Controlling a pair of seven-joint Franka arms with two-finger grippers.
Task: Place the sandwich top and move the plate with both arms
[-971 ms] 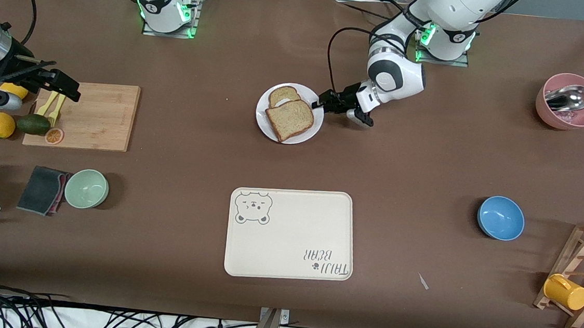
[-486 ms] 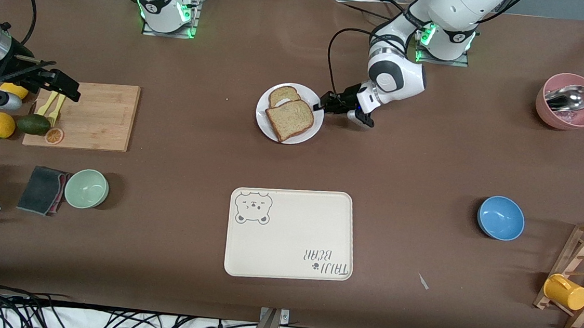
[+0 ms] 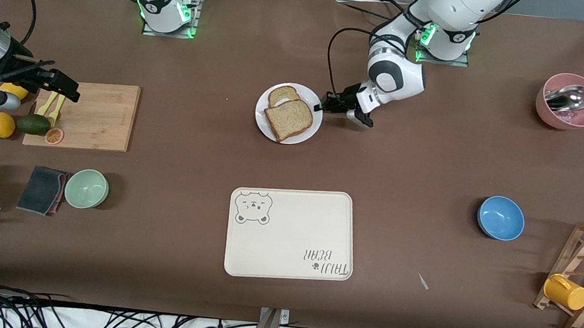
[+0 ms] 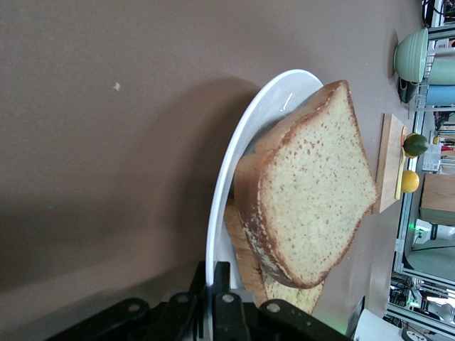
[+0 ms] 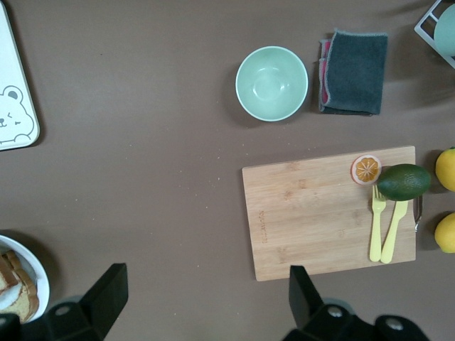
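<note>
Plate mid-table, rim pinched by left gripper, jaws closed on its edge at 3 o'clock in the front view. Sandwich top lies on the plate over a second slice. Right gripper waits above cutting board, jaws wide, empty. Pink bowl holds a spoon.

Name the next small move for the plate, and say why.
Probably lift the plate a little with the left tool, then carry it toward the bear tray. That tool is shut on the rim, the sandwich top already lies on the plate, and the right tool waits open over the cutting board.
</note>
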